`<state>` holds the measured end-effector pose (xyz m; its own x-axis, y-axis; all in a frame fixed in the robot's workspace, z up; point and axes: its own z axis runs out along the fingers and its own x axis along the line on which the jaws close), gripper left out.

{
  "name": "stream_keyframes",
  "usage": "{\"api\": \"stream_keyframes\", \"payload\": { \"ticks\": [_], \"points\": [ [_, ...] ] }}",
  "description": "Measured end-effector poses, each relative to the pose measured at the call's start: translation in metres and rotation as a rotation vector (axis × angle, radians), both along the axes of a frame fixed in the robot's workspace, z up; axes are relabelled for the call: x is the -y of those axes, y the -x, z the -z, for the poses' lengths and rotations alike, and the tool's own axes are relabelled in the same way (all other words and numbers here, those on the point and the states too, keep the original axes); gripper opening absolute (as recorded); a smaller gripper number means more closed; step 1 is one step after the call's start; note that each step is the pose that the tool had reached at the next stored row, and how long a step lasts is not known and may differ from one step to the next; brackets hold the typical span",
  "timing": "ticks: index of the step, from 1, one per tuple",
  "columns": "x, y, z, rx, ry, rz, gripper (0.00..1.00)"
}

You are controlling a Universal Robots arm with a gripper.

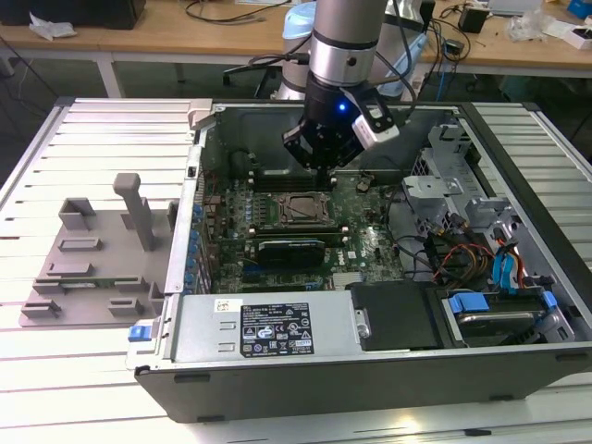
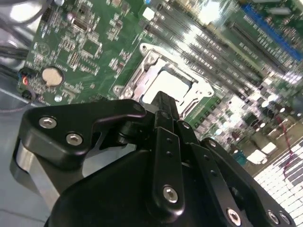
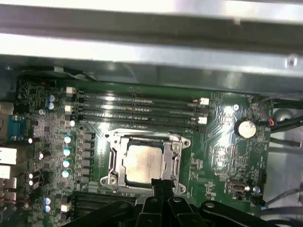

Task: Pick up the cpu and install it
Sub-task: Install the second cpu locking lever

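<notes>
fingers (image 2: 163, 111) of the gripper (image 3: 161, 187) pressed together, black tips meeting with nothing visible between them; clenched on nothing. in both wrist views the tips sit over the near edge of the socket frame (image 3: 144, 163), apart from the board, gripper raised above it

cpu (image 3: 143, 161), silvery square top, lies flat inside the metal socket frame on the green motherboard (image 3: 222, 151); in the second wrist view the cpu (image 2: 168, 85) shows as a bright square just beyond the fingertips, partly hidden by them. in the exterior view the gripper (image 1: 326, 159) hangs above the board, just behind the socket frame (image 1: 294, 210)

beside the socket: a row of long memory slots (image 3: 137, 109), a round coin battery (image 3: 246, 127), small capacitors along one side

motherboard sits in an open computer case (image 1: 370, 370) lying on its side, with a grey power supply box (image 1: 264, 326) at the front and blue-tabbed drive bays (image 1: 504, 310) at the exterior view's right. case rests on a slatted white desk (image 1: 102, 125). a grey plastic fixture tray (image 1: 97, 254) lies on the desk at the exterior view's left, right beside the case
</notes>
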<state>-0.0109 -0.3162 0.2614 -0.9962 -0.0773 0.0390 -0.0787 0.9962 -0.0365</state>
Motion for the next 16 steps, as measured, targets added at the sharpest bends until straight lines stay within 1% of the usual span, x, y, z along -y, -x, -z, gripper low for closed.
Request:
{"api": "stream_keyframes", "payload": {
  "ticks": [2,4,5,6,7,9,12,13,14,15,16],
  "points": [
    [0.0127,0.0000,0.0001,0.0001,-0.0003,0.000,0.11],
    [0.0201,0.0002,0.0001,0.0000,-0.0008,0.000,0.11],
    [0.0219,0.0005,0.0002,0.0001,-0.0055,0.000,0.11],
    [0.0233,0.0008,0.0003,0.0001,-0.0145,0.000,0.11],
    [0.0257,0.0014,0.0006,0.0000,-0.0254,0.000,0.11],
    [0.0289,0.0022,0.0015,0.0001,-0.0279,0.000,0.11],
    [0.0316,0.0043,0.0067,0.0002,-0.0278,0.008,0.11],
    [0.0340,0.0072,0.0079,0.0002,-0.0303,0.009,0.11],
    [0.0367,0.0104,0.0084,0.0001,-0.0475,0.009,0.11],
    [0.0387,0.0130,0.0086,0.0000,-0.0683,0.009,0.11],
    [0.0399,0.0145,0.0088,0.0000,-0.0806,0.009,0.11]
  ]
}}
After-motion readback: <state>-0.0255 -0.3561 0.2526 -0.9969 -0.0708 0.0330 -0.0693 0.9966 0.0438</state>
